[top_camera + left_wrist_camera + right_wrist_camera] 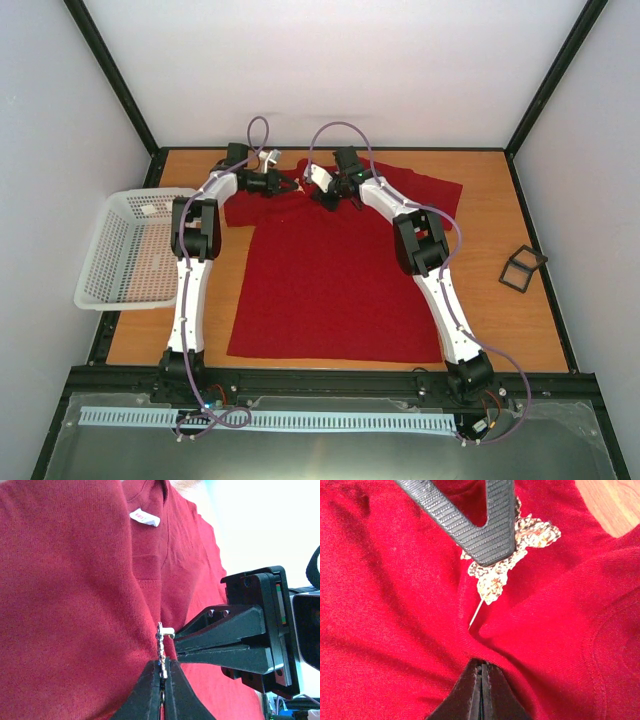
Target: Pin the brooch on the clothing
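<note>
My left hand is pressed together on the lower edge of the brooch, holding it edge-on against the red T-shirt just below the collar. My right hand is pinched shut on a raised fold of the shirt cloth right beside it, and the two hands all but meet. The brooch's thin pin points down into the crease of that fold. The white label sits inside the neck, a little apart from the brooch.

The shirt lies flat across the middle of the tabletop, its hem near the near edge and its collar close to the far edge and back wall, so there is little room behind my hands. To my left the white mesh basket sits at the tabletop's left edge, just beside my left elbow. To my right there is bare wood between the sleeve and a small black frame, which lies well apart from the shirt.
</note>
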You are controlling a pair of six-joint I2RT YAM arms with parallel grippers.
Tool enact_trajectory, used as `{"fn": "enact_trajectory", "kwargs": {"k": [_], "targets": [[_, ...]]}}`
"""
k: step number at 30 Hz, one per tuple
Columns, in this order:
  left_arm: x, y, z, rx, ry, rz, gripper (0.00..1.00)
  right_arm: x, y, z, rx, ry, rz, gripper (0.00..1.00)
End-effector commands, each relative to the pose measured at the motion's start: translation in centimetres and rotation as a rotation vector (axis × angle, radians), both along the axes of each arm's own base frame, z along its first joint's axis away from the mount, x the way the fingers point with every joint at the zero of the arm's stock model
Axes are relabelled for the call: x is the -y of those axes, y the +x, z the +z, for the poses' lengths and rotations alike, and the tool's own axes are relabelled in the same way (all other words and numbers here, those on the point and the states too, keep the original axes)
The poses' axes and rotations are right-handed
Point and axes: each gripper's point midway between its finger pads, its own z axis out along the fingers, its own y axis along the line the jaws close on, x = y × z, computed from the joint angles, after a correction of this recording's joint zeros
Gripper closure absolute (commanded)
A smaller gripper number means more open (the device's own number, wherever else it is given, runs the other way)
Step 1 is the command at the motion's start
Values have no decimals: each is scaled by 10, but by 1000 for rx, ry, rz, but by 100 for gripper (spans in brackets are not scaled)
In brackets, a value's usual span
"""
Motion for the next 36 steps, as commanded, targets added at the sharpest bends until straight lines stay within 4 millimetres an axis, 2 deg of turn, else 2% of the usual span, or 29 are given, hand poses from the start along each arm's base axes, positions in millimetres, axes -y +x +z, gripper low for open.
{"fn": "enact_trajectory", "kwargs": {"k": [1,22,30,36], "targets": [[0,-3,12,0,-34,-14,99,2,14,25,51,37,-21,98],[27,-18,-3,-11,-28,-74,99,-4,20,34,52,84,-36,97],[40,-27,7,-14,-78,-123,99,-5,26,36,61,93,-57,97],[44,-34,-3,-45,-75,-129,99,-5,29,37,60,99,-69,97]]}}
